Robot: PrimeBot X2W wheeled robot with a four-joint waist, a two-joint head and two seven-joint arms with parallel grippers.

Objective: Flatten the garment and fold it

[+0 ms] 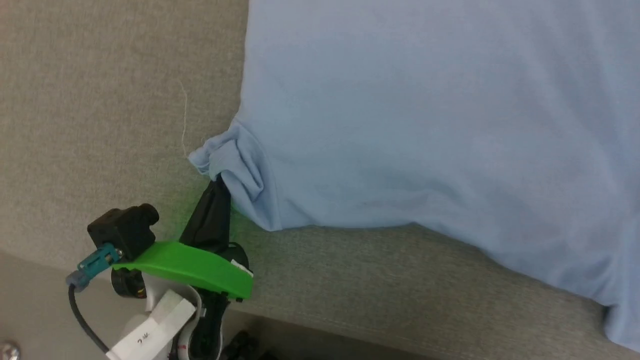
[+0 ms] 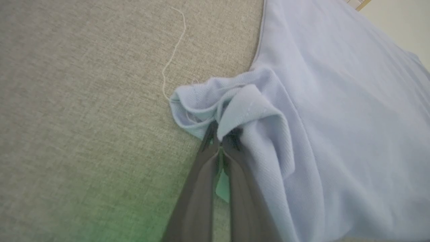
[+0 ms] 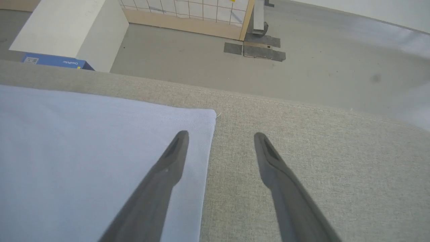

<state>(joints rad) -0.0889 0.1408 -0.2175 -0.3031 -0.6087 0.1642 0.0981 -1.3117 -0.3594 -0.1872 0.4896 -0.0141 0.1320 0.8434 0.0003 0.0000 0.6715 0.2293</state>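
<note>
Finds the garment spread mostly flat on the grey counter. Grips its bunched corner in left gripper, fingers clamped together on cloth, apparently to pull the wrinkle out. Poises right gripper over another corner's edge, fingers wide apart, one above cloth, one above bare counter, apparently ready to pinch.

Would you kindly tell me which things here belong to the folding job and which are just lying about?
Job: garment, corner pinched by the left gripper; open right gripper over its edge.
Lying about: white thread beside it; blue box.
</note>
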